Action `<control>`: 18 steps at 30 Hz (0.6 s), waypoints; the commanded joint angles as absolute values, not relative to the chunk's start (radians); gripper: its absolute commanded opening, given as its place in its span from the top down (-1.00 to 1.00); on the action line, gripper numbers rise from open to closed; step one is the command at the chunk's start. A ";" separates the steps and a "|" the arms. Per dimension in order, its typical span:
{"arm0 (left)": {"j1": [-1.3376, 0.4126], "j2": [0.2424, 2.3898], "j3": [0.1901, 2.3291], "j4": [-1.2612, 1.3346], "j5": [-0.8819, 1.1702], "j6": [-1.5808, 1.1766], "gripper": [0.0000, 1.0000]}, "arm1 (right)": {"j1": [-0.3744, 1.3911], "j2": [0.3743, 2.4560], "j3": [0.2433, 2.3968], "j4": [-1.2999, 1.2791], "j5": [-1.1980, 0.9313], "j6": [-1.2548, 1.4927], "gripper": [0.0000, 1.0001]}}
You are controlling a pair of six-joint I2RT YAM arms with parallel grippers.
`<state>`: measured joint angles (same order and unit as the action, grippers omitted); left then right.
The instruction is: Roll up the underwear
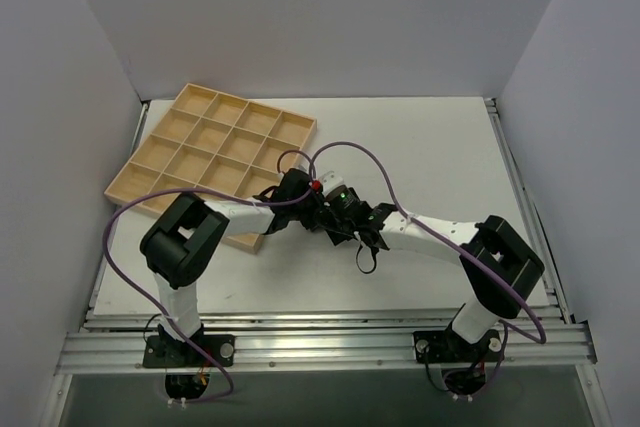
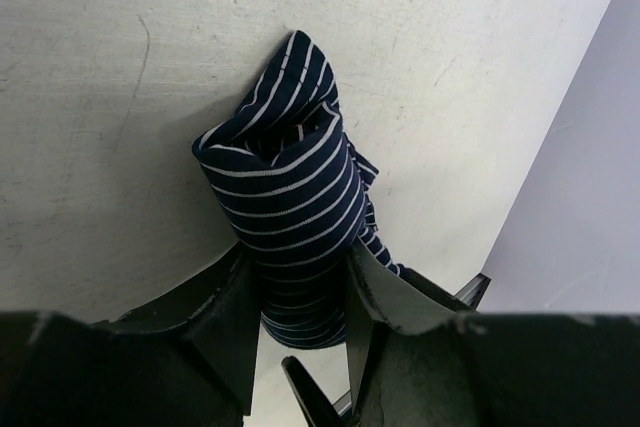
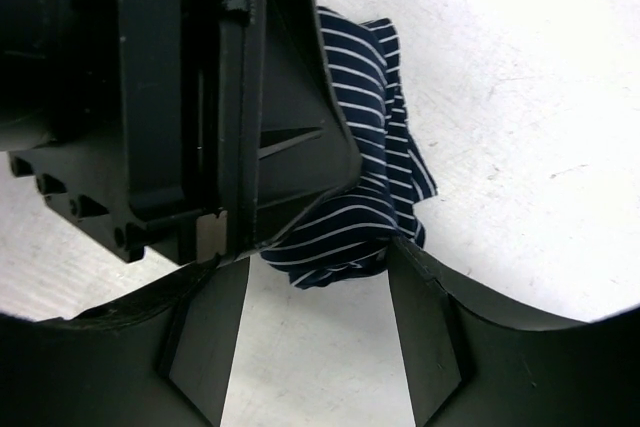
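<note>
Left wrist view: dark navy, white-striped cloth underwear (image 2: pixel 290 187), bunched into a loose roll, clamped at its lower end by the left gripper (image 2: pixel 300 297). Right gripper (image 3: pixel 310 282) spread, the cloth between its fingers. Roll sits just beside the pale wooden grid tray's (image 1: pixel 250 104) near corner. Soft, light, likely to spring loose; pinch across mid-roll.

Bright, even light, soft shadows; wrist-view foregrounds dark, slightly blurred.

this is looking like a robotics lab: white panels (image 1: pixel 300 17) are walling in a white table (image 1: pixel 430 147), and two arms (image 1: pixel 185 237) are standing bolted to an aluminium rail (image 1: pixel 330 345).
</note>
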<state>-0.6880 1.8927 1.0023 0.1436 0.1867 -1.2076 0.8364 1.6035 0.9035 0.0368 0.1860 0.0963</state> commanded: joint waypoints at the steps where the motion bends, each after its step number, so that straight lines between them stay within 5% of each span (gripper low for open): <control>1: -0.699 1.885 1.009 0.014 0.149 -1.170 0.95 | 0.864 1.631 0.954 0.012 0.285 0.055 -0.07; 18: -0.699 1.887 1.006 0.012 0.179 -1.189 0.95 | 0.870 1.630 0.928 0.123 0.222 0.011 -0.07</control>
